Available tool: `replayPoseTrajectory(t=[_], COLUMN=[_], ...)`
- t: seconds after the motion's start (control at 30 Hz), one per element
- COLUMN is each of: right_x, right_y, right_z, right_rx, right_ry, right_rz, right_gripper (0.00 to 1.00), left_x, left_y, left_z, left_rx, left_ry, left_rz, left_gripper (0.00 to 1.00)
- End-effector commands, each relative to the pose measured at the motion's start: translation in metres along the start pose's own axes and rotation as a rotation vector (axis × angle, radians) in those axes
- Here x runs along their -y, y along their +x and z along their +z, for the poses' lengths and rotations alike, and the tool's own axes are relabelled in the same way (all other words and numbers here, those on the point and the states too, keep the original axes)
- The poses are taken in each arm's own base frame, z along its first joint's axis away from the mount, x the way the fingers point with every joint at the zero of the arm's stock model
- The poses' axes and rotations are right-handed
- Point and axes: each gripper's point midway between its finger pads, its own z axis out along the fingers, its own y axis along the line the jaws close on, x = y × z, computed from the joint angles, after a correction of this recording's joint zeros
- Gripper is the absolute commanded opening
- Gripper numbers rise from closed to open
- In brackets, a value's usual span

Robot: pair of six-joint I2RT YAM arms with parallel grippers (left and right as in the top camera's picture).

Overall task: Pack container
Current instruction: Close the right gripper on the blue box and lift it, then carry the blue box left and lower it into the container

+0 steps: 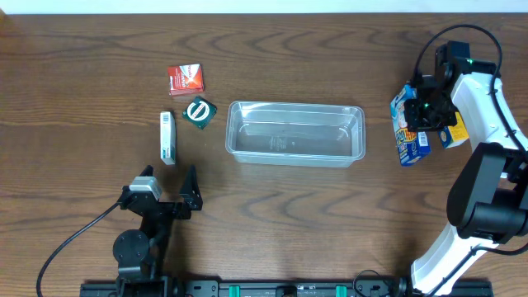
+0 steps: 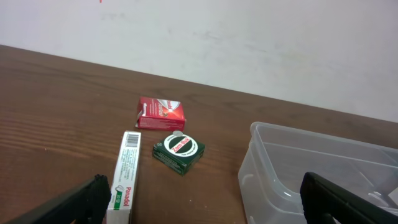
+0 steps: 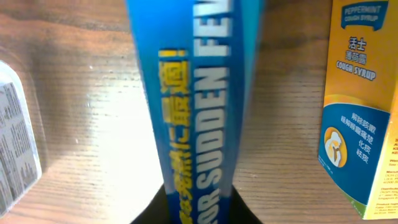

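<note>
The clear container (image 1: 295, 132) stands mid-table, nothing showing inside it; its near corner shows in the left wrist view (image 2: 311, 162). My right gripper (image 1: 426, 110) is at the far right, shut on a blue box (image 3: 193, 112) with yellow and white print; the dark fingers press both its sides low in the right wrist view (image 3: 199, 208). That blue box (image 1: 411, 142) lies on the wood beside a yellow cough syrup box (image 1: 454, 132). My left gripper (image 1: 169, 180) is open near the front edge, holding nothing (image 2: 202, 205).
Left of the container lie a red box (image 1: 186, 79), a green box (image 1: 199, 110) and a white Panadol box (image 1: 167, 137). The yellow box (image 3: 360, 124) sits right of the held box, and the container's labelled end (image 3: 15, 143) left of it.
</note>
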Motion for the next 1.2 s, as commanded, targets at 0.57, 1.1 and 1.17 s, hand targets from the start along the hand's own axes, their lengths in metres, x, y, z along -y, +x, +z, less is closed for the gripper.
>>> replayPoseTrajectory(t=[0.57,1.1,1.17], right_x=[-0.009,-0.045,-0.051], right_y=[-0.035,-0.067,-0.063], right_z=[-0.04,-0.194,-0.213], right_rx=[0.111,0.479,0.525], right_ry=[-0.084,-0.296,-0.304], right_rz=[0.216,0.355,0.356], right_gripper=[0.13,0.16,0.16], left_x=[-0.004,-0.004,-0.004], left_y=[0.016,0.016,0.016], left_z=[0.001,0.001,0.001], left_rx=[-0.048,-0.048,-0.048], left_ry=[-0.01,-0.01,-0.01], left_rz=[0.001,0.001,0.001], left_gripper=[0.98,0.98,0.98])
